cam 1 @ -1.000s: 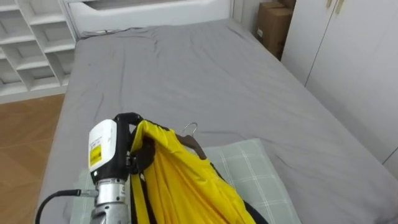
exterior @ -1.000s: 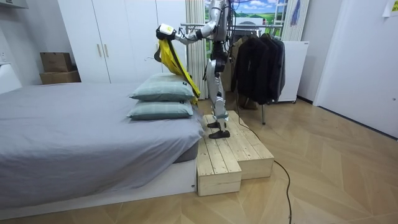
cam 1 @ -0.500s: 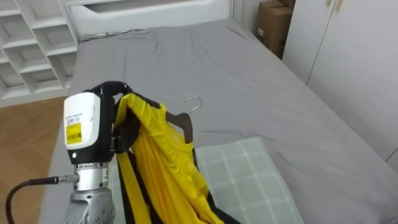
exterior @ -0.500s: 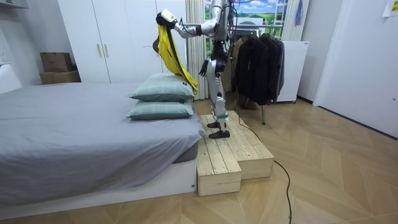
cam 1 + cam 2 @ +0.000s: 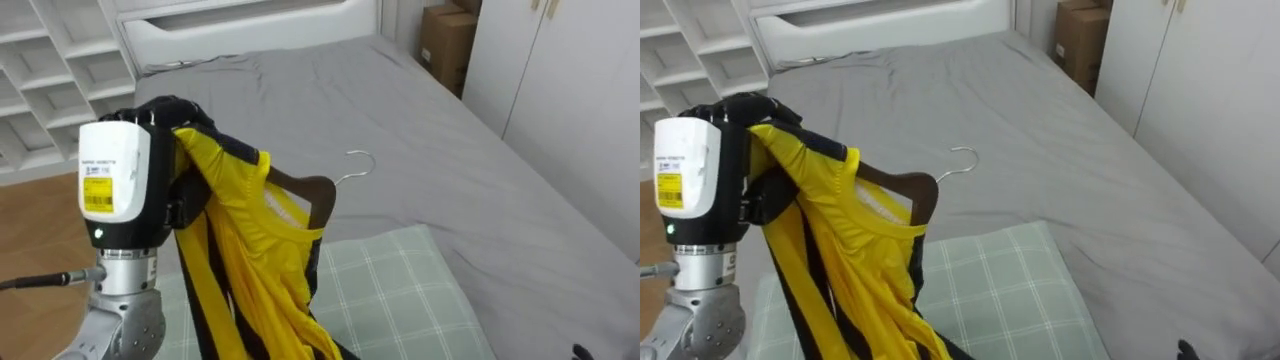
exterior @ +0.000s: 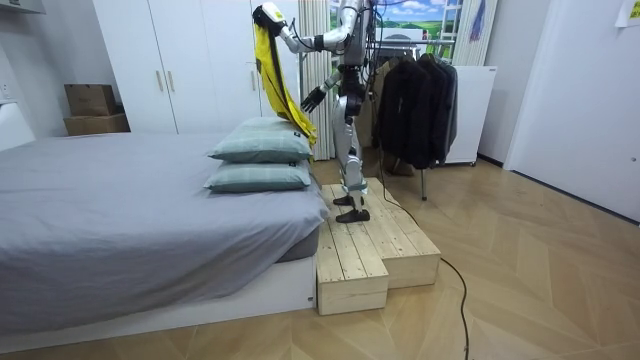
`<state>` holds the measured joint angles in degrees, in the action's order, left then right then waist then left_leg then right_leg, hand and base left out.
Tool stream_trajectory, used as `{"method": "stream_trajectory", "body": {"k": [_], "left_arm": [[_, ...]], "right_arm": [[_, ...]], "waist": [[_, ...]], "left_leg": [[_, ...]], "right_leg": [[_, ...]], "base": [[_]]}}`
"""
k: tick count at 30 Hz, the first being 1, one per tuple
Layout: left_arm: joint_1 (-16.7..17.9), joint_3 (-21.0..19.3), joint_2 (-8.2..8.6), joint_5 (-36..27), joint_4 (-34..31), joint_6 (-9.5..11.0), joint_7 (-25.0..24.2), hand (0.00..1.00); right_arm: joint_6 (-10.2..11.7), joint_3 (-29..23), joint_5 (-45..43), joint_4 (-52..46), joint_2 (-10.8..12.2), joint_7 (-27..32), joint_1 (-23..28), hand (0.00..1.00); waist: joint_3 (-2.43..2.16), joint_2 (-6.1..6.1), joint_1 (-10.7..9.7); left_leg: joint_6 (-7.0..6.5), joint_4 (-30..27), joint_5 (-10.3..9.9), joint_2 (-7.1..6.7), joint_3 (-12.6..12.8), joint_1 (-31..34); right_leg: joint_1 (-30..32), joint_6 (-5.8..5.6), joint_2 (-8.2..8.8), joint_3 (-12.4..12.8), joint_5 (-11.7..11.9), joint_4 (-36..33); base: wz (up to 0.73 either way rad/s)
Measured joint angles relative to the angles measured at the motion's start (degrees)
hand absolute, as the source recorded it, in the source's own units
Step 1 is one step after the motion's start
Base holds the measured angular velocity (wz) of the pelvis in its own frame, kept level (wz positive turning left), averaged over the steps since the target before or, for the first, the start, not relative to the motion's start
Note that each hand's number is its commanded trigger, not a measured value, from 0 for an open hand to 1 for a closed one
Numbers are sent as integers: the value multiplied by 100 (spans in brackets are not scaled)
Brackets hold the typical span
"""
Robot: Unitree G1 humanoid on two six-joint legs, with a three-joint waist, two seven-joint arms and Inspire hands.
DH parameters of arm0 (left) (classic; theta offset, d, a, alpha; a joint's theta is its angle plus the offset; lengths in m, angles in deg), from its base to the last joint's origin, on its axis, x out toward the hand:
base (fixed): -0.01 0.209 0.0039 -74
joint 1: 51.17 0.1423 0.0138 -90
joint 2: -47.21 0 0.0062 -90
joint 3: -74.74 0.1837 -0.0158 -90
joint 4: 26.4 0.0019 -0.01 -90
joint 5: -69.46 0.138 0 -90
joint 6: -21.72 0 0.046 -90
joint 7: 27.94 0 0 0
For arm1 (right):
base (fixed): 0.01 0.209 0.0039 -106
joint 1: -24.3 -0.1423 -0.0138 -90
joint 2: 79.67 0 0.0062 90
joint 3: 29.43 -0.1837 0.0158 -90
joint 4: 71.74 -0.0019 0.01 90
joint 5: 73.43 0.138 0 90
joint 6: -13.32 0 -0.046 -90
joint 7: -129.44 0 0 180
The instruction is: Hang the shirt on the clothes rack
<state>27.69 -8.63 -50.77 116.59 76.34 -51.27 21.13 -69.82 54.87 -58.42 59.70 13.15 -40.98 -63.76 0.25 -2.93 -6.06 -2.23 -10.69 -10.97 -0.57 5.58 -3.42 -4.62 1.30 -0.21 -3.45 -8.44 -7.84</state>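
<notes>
Garment [image 5: 245, 250], yellow with dark stripes, hung on a brown hanger [image 5: 312, 192], clenched high in the left hand [image 5: 175, 110] above checked pillows [image 5: 400, 290] on the grey bed [image 5: 400, 120]. Robot stood on a wooden platform [image 6: 365, 240] beside the bed, right hand [image 6: 310, 97] low and loose. White wardrobes [image 6: 190, 60] and a rack of dark clothes [image 6: 415, 105] stood behind.

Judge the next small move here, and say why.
Probably bring the open right hand up toward the hanger: the left hand holds the yellow garment on its dark wooden hanger high above the checked green pillow, the hook is free, and the rack stands at the robot's back.
</notes>
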Motion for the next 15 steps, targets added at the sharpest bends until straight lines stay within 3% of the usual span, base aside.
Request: {"method": "stream_trajectory", "body": {"k": [6, 15], "left_arm": [[-2, -2, 8, 249, -172, -44, -10, 100], [17, 35, 79, 222, -188, -155, -25, 100]], "right_arm": [[10, 246, -385, -1108, 6, 53, 64, 0], [-2, 450, -639, -1831, -9, 16, 151, 0]], "waist": [[-6, -71, 1], [-2, -72, 0]], "left_leg": [[-1, -18, 0, -8, 2, 36], [-1, -15, 0, -9, 0, -28]], "right_leg": [[43, -1, 9, 11, 0, -25], [-28, -9, 19, -52, -5, 1]], "base": [[-1], [0]]}}
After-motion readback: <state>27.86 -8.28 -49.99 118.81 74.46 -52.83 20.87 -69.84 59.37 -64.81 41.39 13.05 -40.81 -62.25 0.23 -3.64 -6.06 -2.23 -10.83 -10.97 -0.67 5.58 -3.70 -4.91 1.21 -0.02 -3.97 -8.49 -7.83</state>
